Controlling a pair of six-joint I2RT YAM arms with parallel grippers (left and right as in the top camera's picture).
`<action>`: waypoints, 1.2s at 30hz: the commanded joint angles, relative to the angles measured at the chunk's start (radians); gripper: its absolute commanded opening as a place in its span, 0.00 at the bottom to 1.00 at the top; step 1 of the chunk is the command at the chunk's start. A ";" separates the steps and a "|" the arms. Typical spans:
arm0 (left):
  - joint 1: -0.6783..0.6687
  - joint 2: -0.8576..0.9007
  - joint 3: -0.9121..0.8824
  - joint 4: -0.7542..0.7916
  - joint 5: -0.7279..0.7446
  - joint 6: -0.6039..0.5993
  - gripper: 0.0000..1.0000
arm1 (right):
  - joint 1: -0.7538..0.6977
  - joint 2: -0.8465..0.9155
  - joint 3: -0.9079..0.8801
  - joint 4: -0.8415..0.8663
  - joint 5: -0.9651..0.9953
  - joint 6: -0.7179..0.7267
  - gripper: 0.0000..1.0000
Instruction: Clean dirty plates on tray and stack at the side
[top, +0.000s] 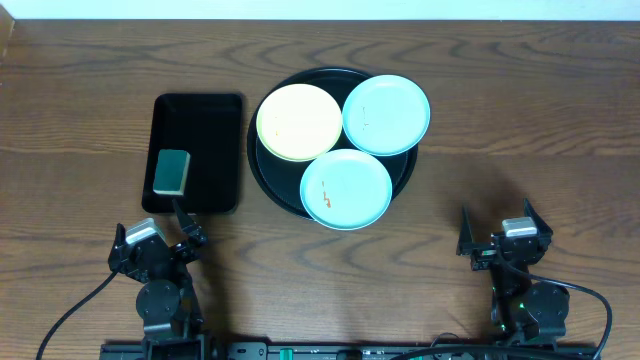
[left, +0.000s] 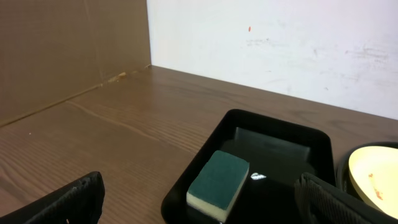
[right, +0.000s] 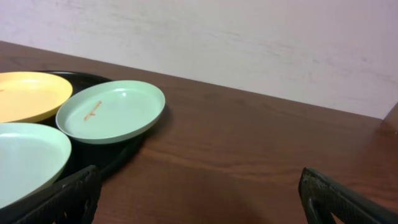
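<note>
Three plates lie on the round black tray (top: 268, 172): a pale yellow plate (top: 299, 121) at its left, a mint-blue plate (top: 386, 113) at the back right and another mint-blue plate (top: 346, 188) at the front. Orange-brown smears mark all three. In the right wrist view the back mint plate (right: 112, 111) shows a smear, with the yellow plate (right: 28, 94) and the front mint plate (right: 25, 158) to its left. My left gripper (top: 190, 228) stands open near the table's front left, just short of the sponge tray. My right gripper (top: 497, 226) stands open at the front right, over bare wood.
A black rectangular tray (top: 197, 152) left of the round tray holds a green sponge (top: 172, 172); in the left wrist view the sponge (left: 219, 184) lies just ahead, between my fingers. A brown wall panel (left: 68, 50) closes the far left side.
</note>
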 joint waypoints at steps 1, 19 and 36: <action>0.003 0.002 -0.017 -0.041 -0.027 0.017 0.98 | -0.019 -0.006 -0.001 -0.005 0.010 -0.008 0.99; 0.003 0.002 -0.017 -0.041 -0.027 0.017 0.98 | -0.019 -0.006 -0.001 -0.005 0.010 -0.008 0.99; 0.003 0.002 -0.017 -0.043 0.100 0.016 0.98 | -0.019 -0.006 -0.001 -0.005 0.010 -0.008 0.99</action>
